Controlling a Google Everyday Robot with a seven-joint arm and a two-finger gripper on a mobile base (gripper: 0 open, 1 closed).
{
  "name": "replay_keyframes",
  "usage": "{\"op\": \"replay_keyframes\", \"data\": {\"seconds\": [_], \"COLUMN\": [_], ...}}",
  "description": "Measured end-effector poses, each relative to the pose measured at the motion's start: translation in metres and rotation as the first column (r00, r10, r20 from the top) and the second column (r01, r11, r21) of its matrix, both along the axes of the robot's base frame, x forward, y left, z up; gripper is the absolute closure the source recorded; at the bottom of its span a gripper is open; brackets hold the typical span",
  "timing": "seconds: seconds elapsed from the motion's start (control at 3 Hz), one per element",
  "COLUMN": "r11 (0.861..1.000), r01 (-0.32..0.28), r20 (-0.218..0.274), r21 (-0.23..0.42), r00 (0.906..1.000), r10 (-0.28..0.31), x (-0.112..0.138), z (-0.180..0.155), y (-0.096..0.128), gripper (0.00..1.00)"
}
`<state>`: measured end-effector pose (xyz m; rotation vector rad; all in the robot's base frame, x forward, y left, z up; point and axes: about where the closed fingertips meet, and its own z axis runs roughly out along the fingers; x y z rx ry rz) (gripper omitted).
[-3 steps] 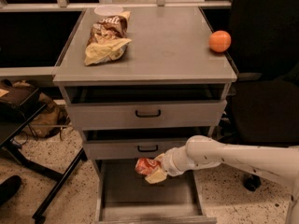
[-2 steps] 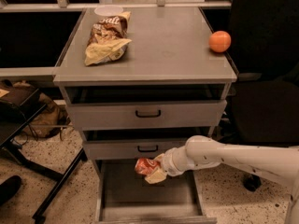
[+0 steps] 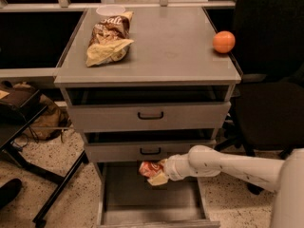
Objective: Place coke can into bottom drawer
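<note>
The coke can, red-orange with white lettering, is held in my gripper just above the open bottom drawer. The gripper's pale fingers are closed around the can, near the drawer's back, right under the middle drawer's front. My white arm reaches in from the right. The bottom drawer is pulled out, and its plain grey floor shows with nothing on it.
A grey cabinet top carries a brown-and-yellow chip bag, a white dish and a round orange fruit. The two upper drawers have black handles. A black chair stands at the right, black stand legs at the left.
</note>
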<state>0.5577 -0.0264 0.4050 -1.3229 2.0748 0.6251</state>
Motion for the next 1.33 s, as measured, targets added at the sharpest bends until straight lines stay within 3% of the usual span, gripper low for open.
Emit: {"op": "replay_keyframes", "data": {"seconds": [0.33, 0.67, 1.0, 1.33], "r11": [0.997, 0.992, 0.99, 0.99], "r01": [0.071, 0.125, 0.14, 0.14], "r20": [-0.012, -0.014, -0.019, -0.019], "r21": [0.033, 0.017, -0.026, -0.026], "r00": [0.9975, 0.9921, 0.9899, 0.9899], "r10": [-0.07, -0.125, -0.141, -0.141], "x": [0.011, 0.011, 0.002, 0.002], "z": [-0.062, -0.097, -0.084, -0.085], "y": [-0.002, -0.006, -0.009, -0.009], "gripper": [1.0, 1.0, 1.0, 1.0]}}
